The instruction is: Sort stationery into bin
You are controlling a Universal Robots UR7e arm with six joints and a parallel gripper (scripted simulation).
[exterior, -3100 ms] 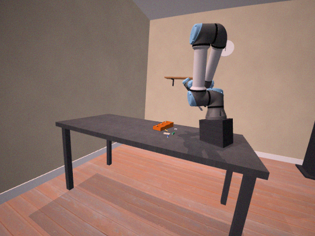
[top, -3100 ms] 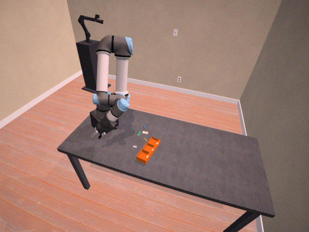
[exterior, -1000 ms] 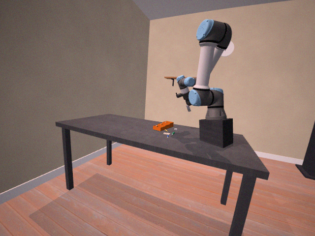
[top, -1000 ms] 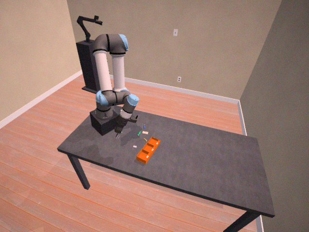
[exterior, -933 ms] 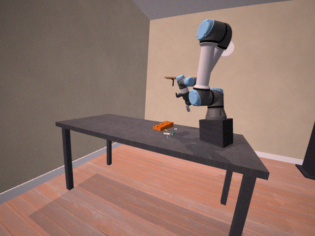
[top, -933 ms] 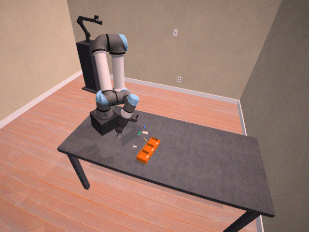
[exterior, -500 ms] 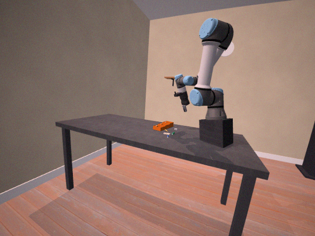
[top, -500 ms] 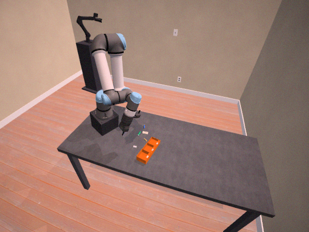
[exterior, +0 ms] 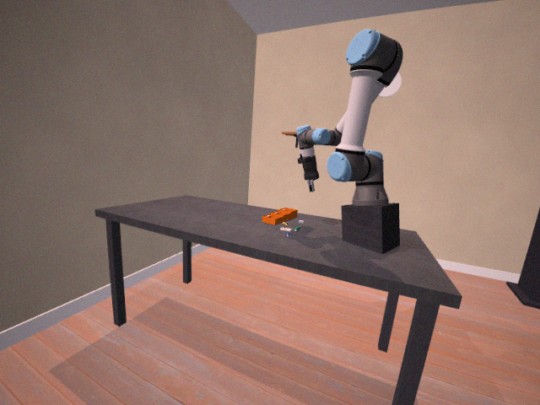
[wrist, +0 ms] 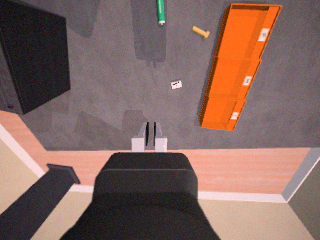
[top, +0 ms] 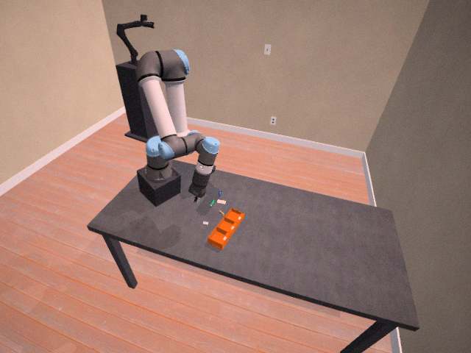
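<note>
My gripper hangs well above the table near the robot base, its fingers almost together with nothing between them. An orange row of three bins stands on the table; its labels are too small to read. Loose on the table between gripper and bins lie a green battery, a small blue thing, a beige block, a yellow peg and a small white piece.
The robot's dark base block stands at the table's corner beside the gripper. The dark table stretches far beyond the bins. The table edge lies just below the gripper in the wrist view.
</note>
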